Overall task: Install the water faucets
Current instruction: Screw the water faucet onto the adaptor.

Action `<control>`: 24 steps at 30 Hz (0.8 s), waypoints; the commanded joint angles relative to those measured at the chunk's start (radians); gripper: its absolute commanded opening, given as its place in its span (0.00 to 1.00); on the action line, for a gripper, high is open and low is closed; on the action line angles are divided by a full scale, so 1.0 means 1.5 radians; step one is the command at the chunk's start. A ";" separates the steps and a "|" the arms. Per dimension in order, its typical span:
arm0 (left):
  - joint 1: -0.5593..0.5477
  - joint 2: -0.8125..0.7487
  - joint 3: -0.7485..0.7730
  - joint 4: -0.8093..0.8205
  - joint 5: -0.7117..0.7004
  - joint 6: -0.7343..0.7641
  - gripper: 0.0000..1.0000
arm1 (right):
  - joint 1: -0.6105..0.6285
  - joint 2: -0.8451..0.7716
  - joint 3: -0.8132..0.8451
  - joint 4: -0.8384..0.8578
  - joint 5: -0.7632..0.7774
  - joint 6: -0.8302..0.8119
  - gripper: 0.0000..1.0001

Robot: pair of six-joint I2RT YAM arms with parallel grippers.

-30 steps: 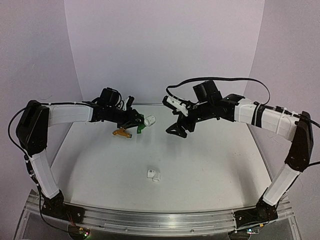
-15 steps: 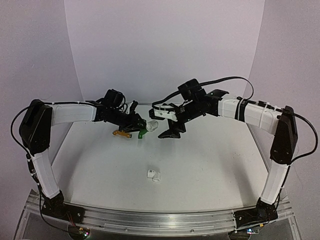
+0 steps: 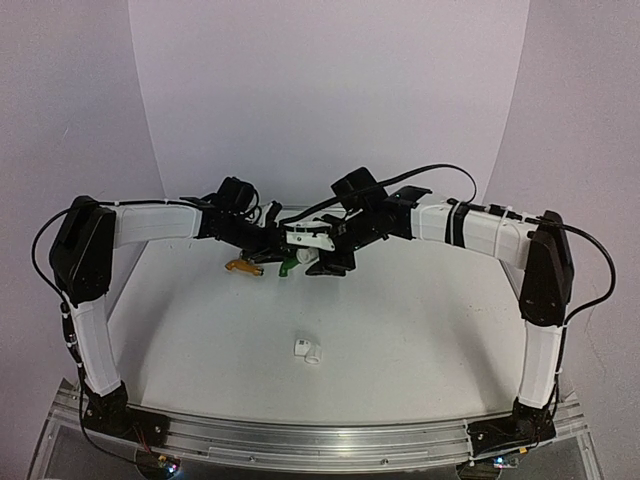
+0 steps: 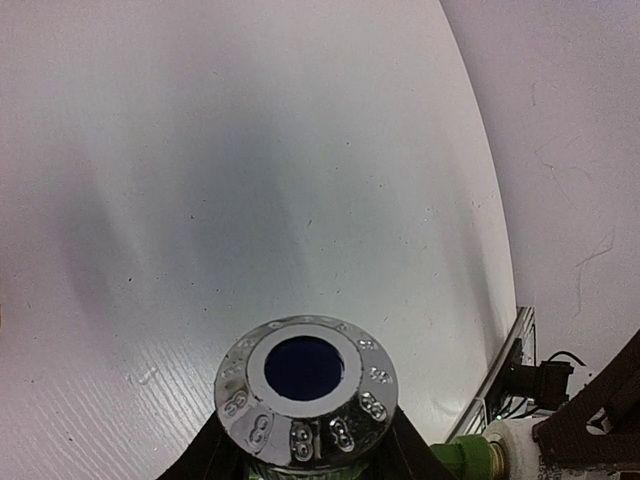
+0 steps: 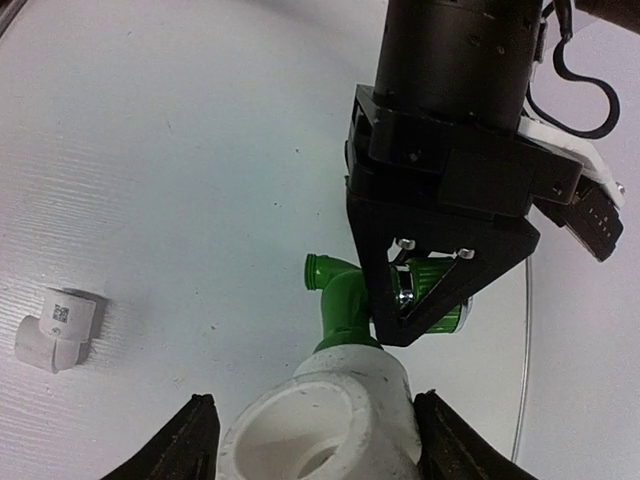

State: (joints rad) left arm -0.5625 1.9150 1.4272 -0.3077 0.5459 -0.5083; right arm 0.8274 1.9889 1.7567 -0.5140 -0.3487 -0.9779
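Note:
The green water faucet [image 5: 340,295] hangs in the air at the back middle of the table, and my left gripper [image 3: 272,250] is shut on its knob [image 4: 305,385], a chrome cap with a blue centre. A white elbow fitting [image 5: 330,420] sits on the faucet's end. My right gripper [image 5: 320,440] is shut on this fitting, its fingers [image 5: 195,440] close against both sides. The orange-yellow faucet [image 3: 243,267] lies on the table just left of the green faucet [image 3: 287,264], untouched.
A second white fitting [image 3: 308,351] lies loose on the white table [image 3: 420,330] in front of both grippers, and shows at the left of the right wrist view [image 5: 58,325]. The two arms meet nose to nose at the back. A metal rail [image 3: 300,440] runs along the near edge.
My right arm has swung left across the table to the green faucet, and its jaws have narrowed around the white fitting. The left arm has kept its grip and barely shifted.

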 commanded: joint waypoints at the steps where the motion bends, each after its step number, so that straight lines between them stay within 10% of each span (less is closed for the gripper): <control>1: -0.003 0.006 0.050 0.010 0.004 0.013 0.00 | 0.007 0.014 0.029 0.017 0.033 0.020 0.61; 14: -0.003 -0.001 0.062 0.009 -0.051 0.008 0.00 | 0.011 0.034 0.028 0.063 0.075 0.206 0.28; 24: -0.005 -0.080 0.007 0.132 -0.241 -0.070 0.00 | 0.011 0.052 0.025 0.107 0.265 0.784 0.02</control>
State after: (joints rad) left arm -0.5714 1.9293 1.4632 -0.2899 0.3606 -0.5394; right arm 0.8419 2.0479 1.7672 -0.3698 -0.1471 -0.3283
